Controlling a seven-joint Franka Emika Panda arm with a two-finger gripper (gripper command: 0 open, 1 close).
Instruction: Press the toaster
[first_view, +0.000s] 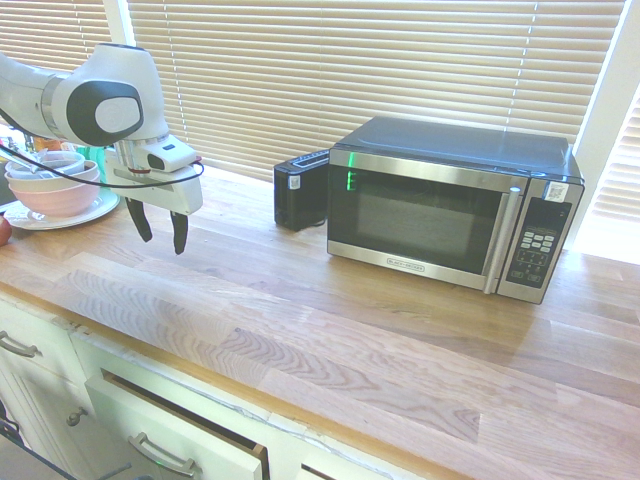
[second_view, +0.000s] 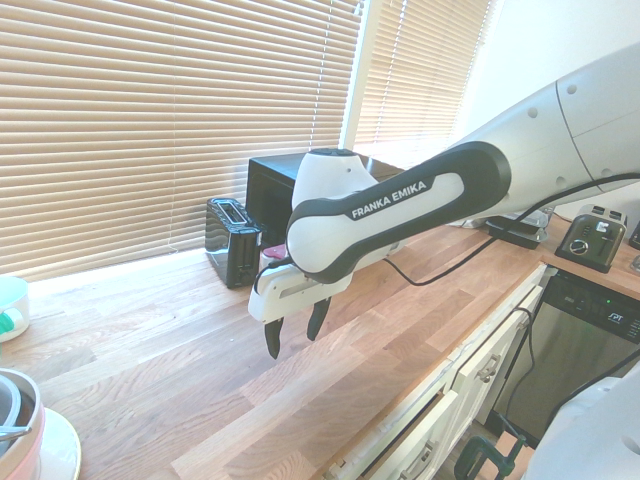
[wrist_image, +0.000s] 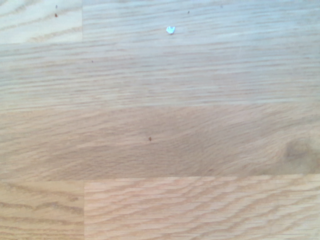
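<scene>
First exterior view: I see a long butcher-block wooden counter (first_view: 330, 330) running under a wall of closed cream blinds (first_view: 350, 60), with white cabinet drawers (first_view: 150, 420) below its front edge, one of them pulled slightly out. My gripper (first_view: 159, 226) hangs above bare wood at the counter's left end, pointing straight down, its two dark fingers spread wide apart and holding nothing. The toaster (first_view: 299, 189) stands well apart from it, back by the blinds, just beside the left side of the black-and-steel microwave (first_view: 450, 205). Stacked bowls on a plate (first_view: 55, 190) sit behind the arm at the left edge. Second exterior view: from the opposite side I see the gripper (second_view: 294, 330) over open countertop (second_view: 150, 350), jaws apart and empty, and the toaster (second_view: 232, 240) upright near the window with the microwave (second_view: 275, 190) behind it, mostly hidden by the arm. A second, silver toaster (second_view: 592, 238) sits on a far stretch of counter at the right. Wrist view: I get only pale wood grain (wrist_image: 160, 140), plank seams, and a tiny white speck (wrist_image: 170, 30).
</scene>
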